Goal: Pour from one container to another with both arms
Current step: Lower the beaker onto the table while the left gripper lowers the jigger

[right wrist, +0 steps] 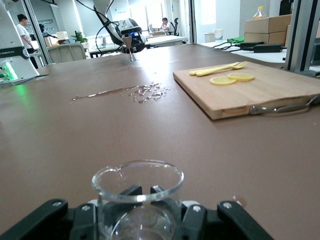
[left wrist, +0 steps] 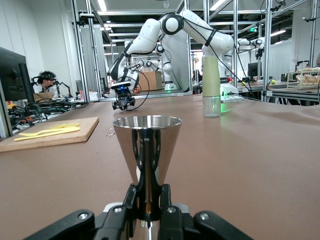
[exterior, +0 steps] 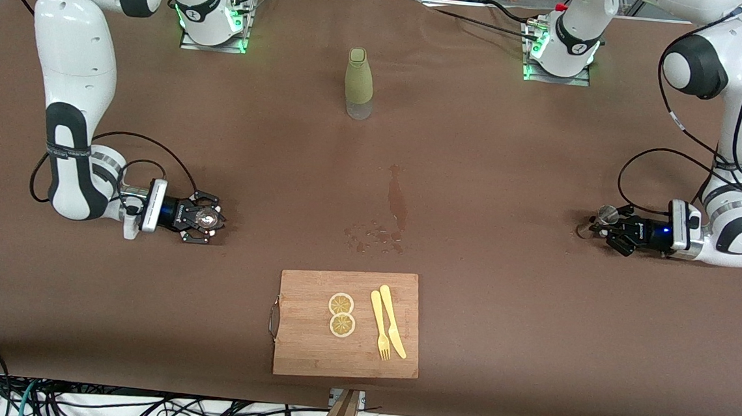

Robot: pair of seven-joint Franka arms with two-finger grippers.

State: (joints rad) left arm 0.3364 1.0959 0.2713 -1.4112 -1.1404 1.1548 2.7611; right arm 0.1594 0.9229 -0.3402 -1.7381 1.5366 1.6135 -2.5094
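My right gripper [exterior: 208, 218] is low over the table at the right arm's end, shut on a clear glass beaker [exterior: 205, 218]. In the right wrist view the beaker [right wrist: 137, 185] stands upright between the fingers [right wrist: 195, 220] and looks nearly empty. At the left arm's end, my left gripper [exterior: 595, 225] is shut on a steel double-cone jigger [exterior: 605, 216]. The left wrist view shows the jigger [left wrist: 146, 145] upright, pinched at its narrow waist by my left gripper [left wrist: 148, 196]. Both arms reach in low from their bases.
A bottle [exterior: 359, 83] with an olive sleeve stands near the bases, mid-table. A wet streak [exterior: 397, 203] and drops [exterior: 375, 238] lie on the brown table cover. Nearer the camera is a wooden board [exterior: 309, 347] with two lemon slices [exterior: 341, 313], a yellow fork and a knife.
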